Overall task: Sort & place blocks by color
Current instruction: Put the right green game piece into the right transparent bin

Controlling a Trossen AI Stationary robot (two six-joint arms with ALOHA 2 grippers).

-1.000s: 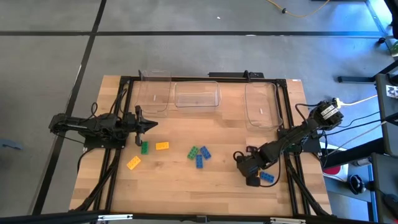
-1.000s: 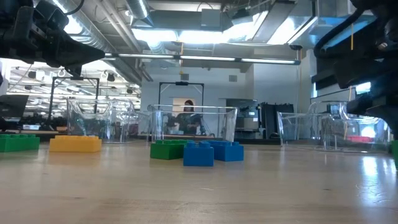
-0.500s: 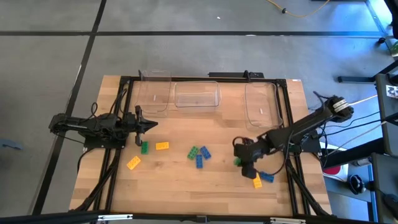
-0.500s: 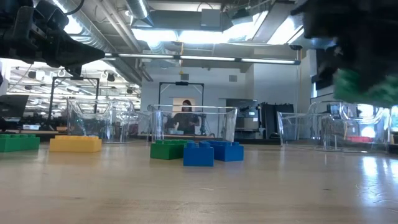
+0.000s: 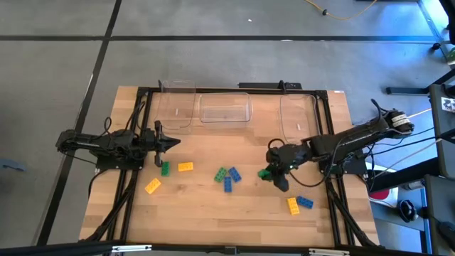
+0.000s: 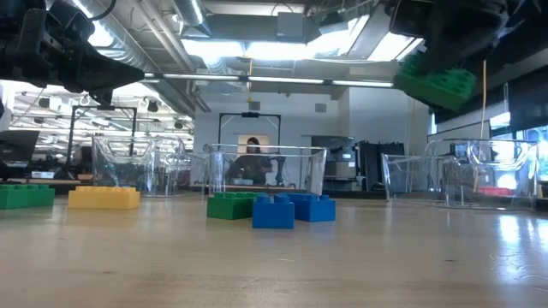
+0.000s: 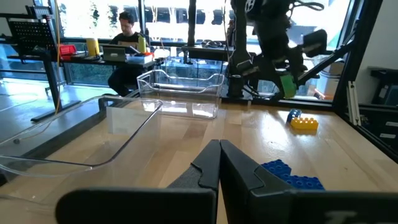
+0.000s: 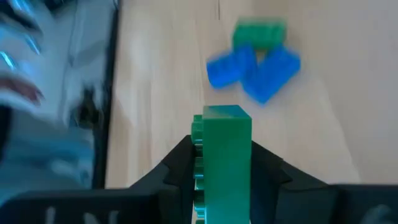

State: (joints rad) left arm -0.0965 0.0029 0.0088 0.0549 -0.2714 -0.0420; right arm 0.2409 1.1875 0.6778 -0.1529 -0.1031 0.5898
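My right gripper (image 5: 271, 171) hangs above the table right of centre, shut on a green block (image 5: 264, 173) that shows raised in the low view (image 6: 435, 83). A yellow block (image 5: 293, 206) and a blue block (image 5: 305, 203) lie flat on the table near it. At the centre a green block (image 5: 221, 173) and two blue blocks (image 5: 234, 173) sit together. Farther left lie a green block (image 5: 165, 168) and two yellow blocks (image 5: 185, 166). My left gripper (image 5: 173, 142) waits shut above the table's left side. My right gripper pinches the green block (image 8: 227, 134) between its two fingers (image 8: 177, 165), one on each of two opposite faces, with the studs facing one finger. The fingers come from above, slanting down. The block is lifted clear of the table and sits tilted (image 6: 435, 83).
Three clear plastic bins stand along the far edge: left (image 5: 175, 107), middle (image 5: 225, 108) and right (image 5: 298, 119). A dark frame borders the table (image 5: 213, 213). A person sits in the room behind the table (image 6: 254, 158).
My right gripper, which was low over the blocks at the table's near right, has risen with the green block and moved toward the far edge and the centre. The green block is lifted clear. The yellow and blue blocks stay on the table.
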